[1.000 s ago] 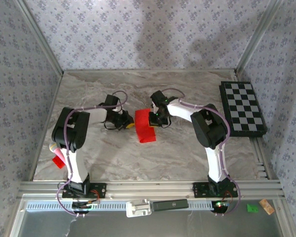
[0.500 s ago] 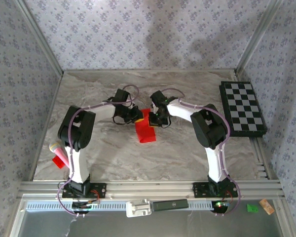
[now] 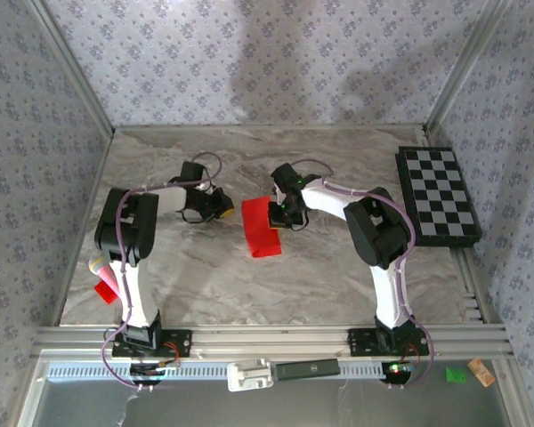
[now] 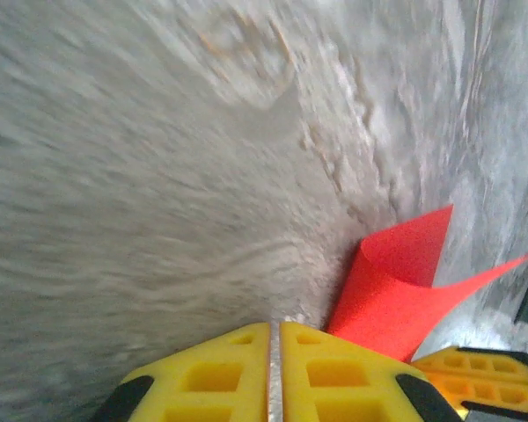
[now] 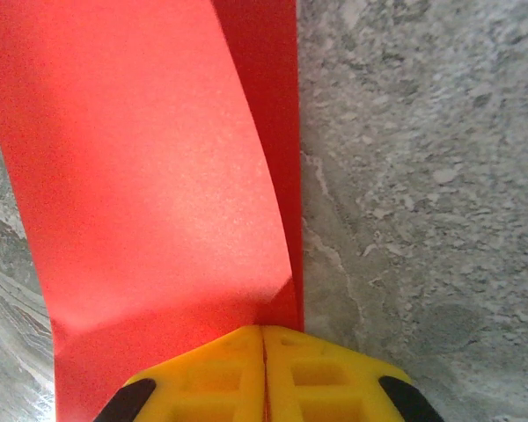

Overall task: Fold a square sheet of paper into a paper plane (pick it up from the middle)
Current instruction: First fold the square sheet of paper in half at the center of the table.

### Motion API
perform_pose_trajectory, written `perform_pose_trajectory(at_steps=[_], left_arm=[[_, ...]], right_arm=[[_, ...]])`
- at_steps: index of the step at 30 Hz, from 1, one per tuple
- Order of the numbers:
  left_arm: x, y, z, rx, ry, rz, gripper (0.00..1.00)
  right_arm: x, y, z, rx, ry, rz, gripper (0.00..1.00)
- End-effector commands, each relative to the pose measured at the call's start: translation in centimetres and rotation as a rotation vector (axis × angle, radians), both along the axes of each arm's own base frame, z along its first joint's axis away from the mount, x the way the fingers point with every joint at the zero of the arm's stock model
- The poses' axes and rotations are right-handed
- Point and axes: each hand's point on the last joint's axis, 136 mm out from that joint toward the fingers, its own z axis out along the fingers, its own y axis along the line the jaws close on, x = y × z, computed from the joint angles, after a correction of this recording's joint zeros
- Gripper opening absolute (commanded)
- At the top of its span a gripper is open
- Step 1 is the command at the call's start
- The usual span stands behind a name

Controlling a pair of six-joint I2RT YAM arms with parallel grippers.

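Marbled counter (image 3: 205,276), mid-frame: right end effector (image 3: 283,213) pinched shut on the curled square sheet of paper (image 3: 260,229), left end effector (image 3: 222,206) closed empty beside it; I fear a slipping pinch skews the crease.

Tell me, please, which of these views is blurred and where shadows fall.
Left wrist: the table is smeared by motion blur, though the left claw is crisp. Right wrist: sharp throughout, red paper and marble grain alike. Top external: evenly lit, with soft grey shadows on the back wall.
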Motion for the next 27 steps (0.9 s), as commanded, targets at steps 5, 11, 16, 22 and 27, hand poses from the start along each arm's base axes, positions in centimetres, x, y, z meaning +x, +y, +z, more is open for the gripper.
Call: perform_pose_trajectory(at_steps=[5, 11, 16, 22, 27], left_arm=[[-0.6, -5.2, 6.6, -0.054, -0.165, -0.113, 0.12], [0.0, -7.2, 3.1, -0.055, -0.092, -0.116, 0.11], [0.8, -7.0, 0.9, -0.042, -0.067, -0.09, 0.1], [2.5, -3.7, -0.8, 0.043, -0.09, -0.03, 0.1], [4.0, -1.2, -0.9, 0.094, -0.115, 0.001, 0.1]], right_arm=[[-4.4, -8.1, -7.7, -0.365, 0.173, -0.043, 0.08], [-4.6, -8.1, -7.9, -0.361, 0.18, -0.041, 0.08], [-4.7, -8.2, -7.7, -0.364, 0.175, -0.038, 0.09], [-4.8, -8.4, -7.8, -0.38, 0.172, -0.026, 0.09], [-4.8, -8.8, -7.8, -0.423, 0.157, -0.018, 0.09]])
